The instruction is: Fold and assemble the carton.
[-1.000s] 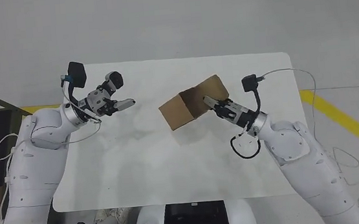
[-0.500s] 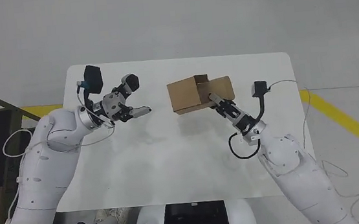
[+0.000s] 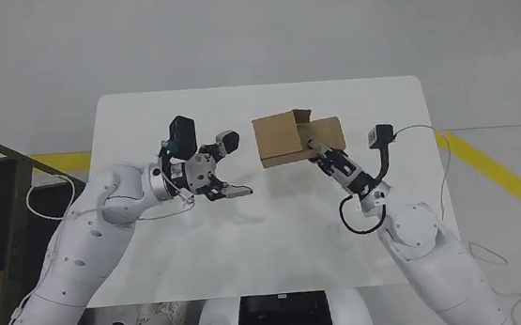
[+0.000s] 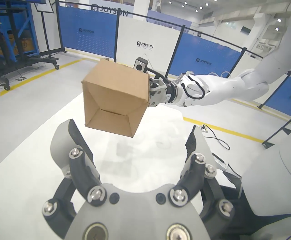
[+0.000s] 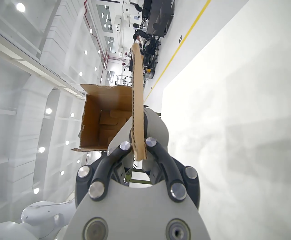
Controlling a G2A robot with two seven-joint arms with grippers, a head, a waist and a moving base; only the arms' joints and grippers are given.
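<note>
My right fingers (image 5: pixel 119 136) clamp the carton (image 4: pixel 116 91) flap; seemingly light and stiff, its rim ahead suits my parted left fingers (image 4: pixel 75 136).

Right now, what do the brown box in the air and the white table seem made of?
The brown box looks like matte corrugated cardboard: its cut edge in the right wrist view shows wavy fluting. The white table is smooth with a faint sheen, perhaps laminate or painted board; I cannot tell which.
</note>
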